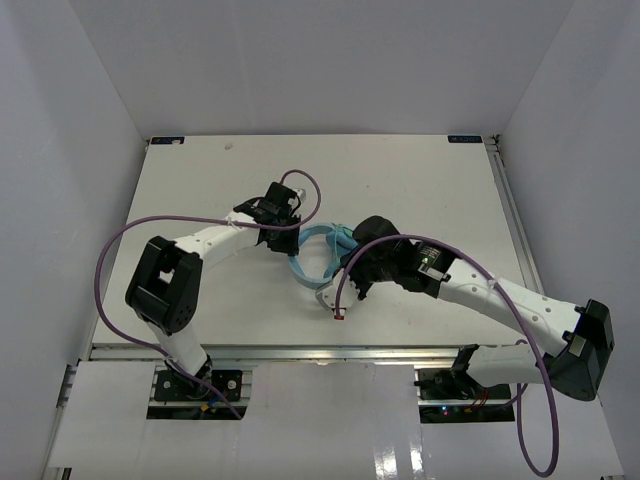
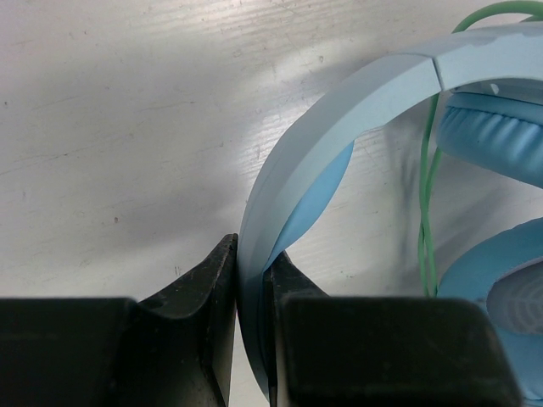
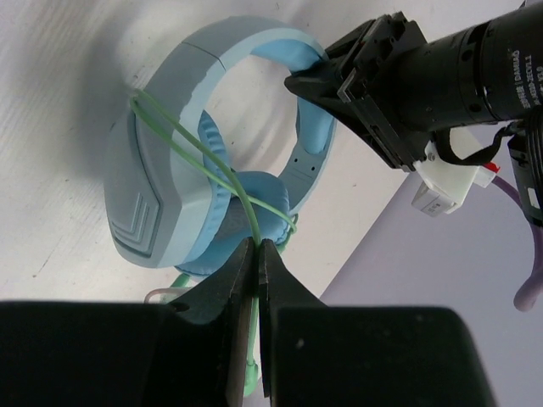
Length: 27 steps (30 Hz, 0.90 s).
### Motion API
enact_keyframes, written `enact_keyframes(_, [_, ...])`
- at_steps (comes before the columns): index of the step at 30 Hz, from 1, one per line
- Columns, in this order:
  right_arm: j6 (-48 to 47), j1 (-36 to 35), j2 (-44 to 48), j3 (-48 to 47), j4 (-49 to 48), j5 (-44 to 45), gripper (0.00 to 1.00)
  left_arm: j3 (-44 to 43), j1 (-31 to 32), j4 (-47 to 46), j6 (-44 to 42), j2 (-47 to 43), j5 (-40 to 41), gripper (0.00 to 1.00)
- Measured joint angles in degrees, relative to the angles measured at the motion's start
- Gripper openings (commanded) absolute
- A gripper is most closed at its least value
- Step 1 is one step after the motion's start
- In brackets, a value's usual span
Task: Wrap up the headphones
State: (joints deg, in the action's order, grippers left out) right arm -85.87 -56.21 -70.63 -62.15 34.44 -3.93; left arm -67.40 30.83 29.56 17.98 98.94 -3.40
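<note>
The light blue headphones [image 1: 312,256] lie mid-table between the arms. My left gripper [image 1: 284,232] is shut on the headband [image 2: 339,110], pinching it between both fingers [image 2: 253,254]. My right gripper [image 1: 347,272] is shut on the thin pale-green cable [image 3: 195,153], just below the earcups [image 3: 257,246]. The cable crosses over the grey-blue outer earcup [image 3: 144,199] in two strands and runs down between my right fingers. It also shows beside the ear pads in the left wrist view [image 2: 427,212]. The left gripper shows holding the band in the right wrist view [image 3: 339,80].
Thick purple robot cables [image 1: 120,250] loop from both arms over the white table [image 1: 200,190]. A small red-tipped piece [image 1: 340,316] hangs near the front edge below my right gripper. Grey walls close in the table at left, back and right.
</note>
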Motion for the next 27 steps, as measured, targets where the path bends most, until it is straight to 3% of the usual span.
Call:
enact_keyframes(10, [0.2, 2.5, -3.2, 0.2, -7.0, 3.5, 0.08, 2.8, 0.0, -1.1, -0.4, 0.0, -0.1, 0.0])
enact_keyframes(20, [-0.7, 8.0, -12.4, 0.2, -11.6, -3.3, 0.08, 6.0, -0.1, -3.5, -0.6, -0.9, -1.2, 0.0])
enact_keyframes(27, [-2.2, 8.4, -18.9, -0.7, -13.8, -4.1, 0.18, 6.1, -0.1, -4.4, -1.1, -1.0, -2.3, 0.0])
